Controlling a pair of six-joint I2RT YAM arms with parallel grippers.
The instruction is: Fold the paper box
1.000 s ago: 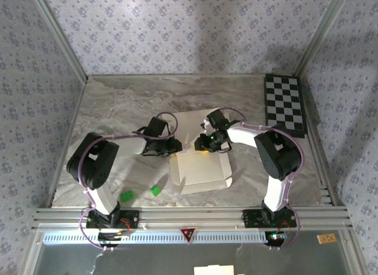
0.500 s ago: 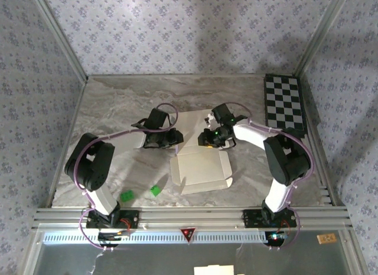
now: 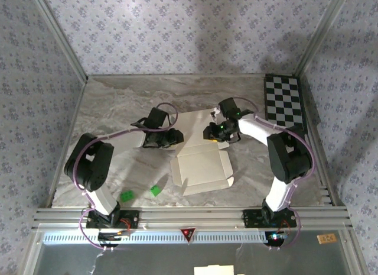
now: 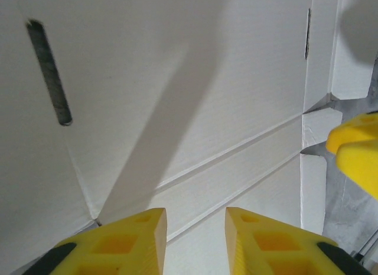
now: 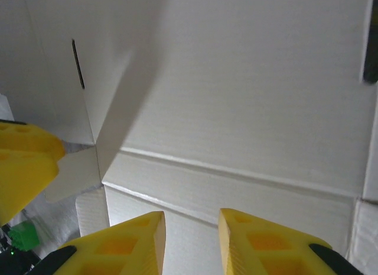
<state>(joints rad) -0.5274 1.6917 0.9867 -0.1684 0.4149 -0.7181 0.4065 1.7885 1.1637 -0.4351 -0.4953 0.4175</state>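
No readable writing anywhere. The small tan label [image 3: 323,238] on the front rail is too small to read.

Counts: 1 paper box [image 3: 199,168], 2 green bits [image 3: 126,196] [image 3: 156,190], 1 checkerboard [image 3: 284,103], 2 arms.

The box sits mid-table [image 3: 112,109], unfolded. The near half is a shallow tray with low side walls, and the far panel runs back between the two grippers. Green bits are near-left of it and not touching. The checkerboard is far right, well apart.

Left gripper [image 3: 174,139] is at the box's left edge, about where the far panel meets the tray. The right gripper [image 3: 210,133] is at the right edge of the same line, so the two face each other across the sheet.

Left wrist: gripper [image 4: 195,227] has its jaws parted by a narrow gap with nothing between them. The white cardboard [image 4: 177,97] is right in front, with double crease lines running across. There are 2 slots, one dark [image 4: 50,71] and one thin [image 4: 308,32]. A yellow finger [image 4: 357,148] of the right gripper is at the frame's right, just beside the box edge.

Right wrist: gripper [image 5: 190,230] is likewise parted and empty. The cardboard [image 5: 248,97] is close ahead, with a crease band just above the fingertips and a thin slot [image 5: 78,63]. A left-gripper finger [image 5: 23,162] is at the frame's left, by the box corner.
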